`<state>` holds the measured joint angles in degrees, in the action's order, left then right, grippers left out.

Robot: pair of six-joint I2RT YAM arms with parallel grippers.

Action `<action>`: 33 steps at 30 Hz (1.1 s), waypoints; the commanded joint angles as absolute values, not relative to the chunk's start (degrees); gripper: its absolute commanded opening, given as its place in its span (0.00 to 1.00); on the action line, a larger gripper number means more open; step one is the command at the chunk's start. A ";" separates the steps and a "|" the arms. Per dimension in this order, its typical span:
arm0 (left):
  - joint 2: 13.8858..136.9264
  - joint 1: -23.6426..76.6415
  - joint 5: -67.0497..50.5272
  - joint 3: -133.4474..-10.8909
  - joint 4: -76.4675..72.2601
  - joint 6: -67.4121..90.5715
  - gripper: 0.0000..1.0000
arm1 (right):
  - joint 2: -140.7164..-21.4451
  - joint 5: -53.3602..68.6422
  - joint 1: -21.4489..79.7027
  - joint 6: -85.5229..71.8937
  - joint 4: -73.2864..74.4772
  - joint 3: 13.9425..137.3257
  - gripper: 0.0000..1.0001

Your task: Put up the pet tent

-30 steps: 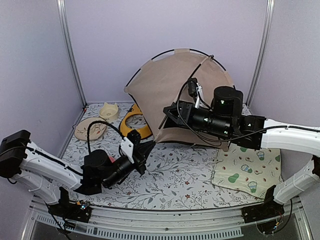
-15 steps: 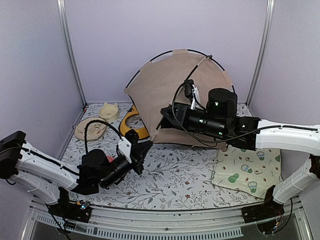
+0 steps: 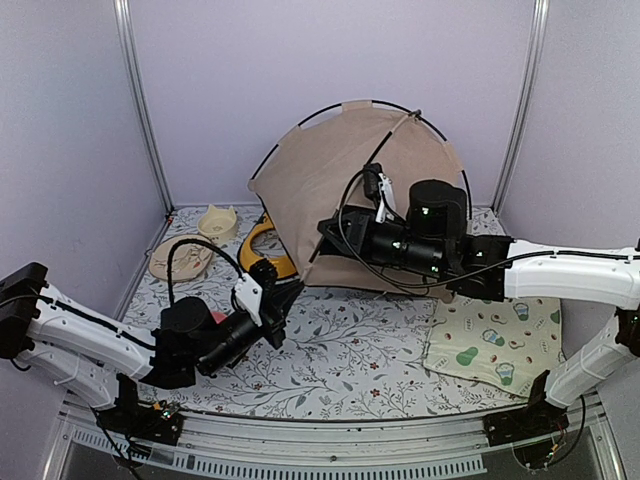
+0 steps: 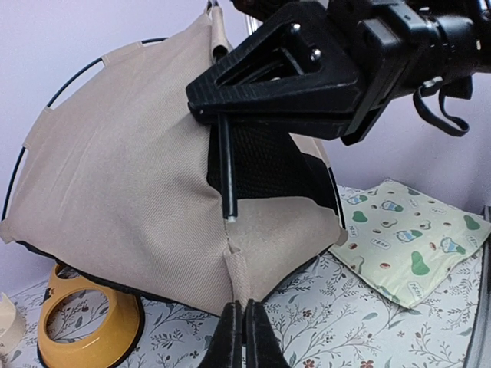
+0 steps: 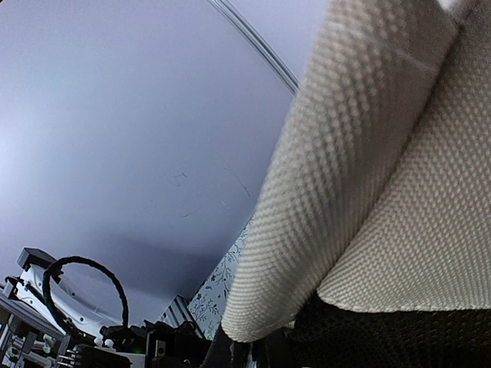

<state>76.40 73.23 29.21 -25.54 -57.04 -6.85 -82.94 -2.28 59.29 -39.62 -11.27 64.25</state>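
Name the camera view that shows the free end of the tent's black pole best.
Left wrist: the pole's end hangs bare below the right gripper, just above the pet tent's corner seam. The top view shows it too, but small; the right wrist view shows only fabric close up.

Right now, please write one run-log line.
left gripper: shut on tent corner | right gripper: shut on pole | pole end: free above corner

No readable text or numbers anywhere (mat (image 3: 495, 340) prints only pictures).

The pet tent (image 3: 330, 190) stands between feeder (image 3: 283, 264), perhaps touching, and mat (image 3: 495, 340).
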 commanded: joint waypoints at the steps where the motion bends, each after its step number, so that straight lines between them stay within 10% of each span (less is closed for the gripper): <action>1: 74.79 74.36 27.86 -27.27 -58.71 -8.28 0.00 | -84.24 -5.53 58.18 -38.29 -11.09 65.51 0.00; 33: 77.68 73.02 29.25 -31.19 -59.25 -9.04 0.00 | -83.00 -2.58 58.18 -39.02 -10.11 63.18 0.00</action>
<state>77.65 73.21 30.30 -28.97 -56.18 -9.45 -83.72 -1.80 59.29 -39.88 -11.16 64.07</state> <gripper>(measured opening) 0.008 0.057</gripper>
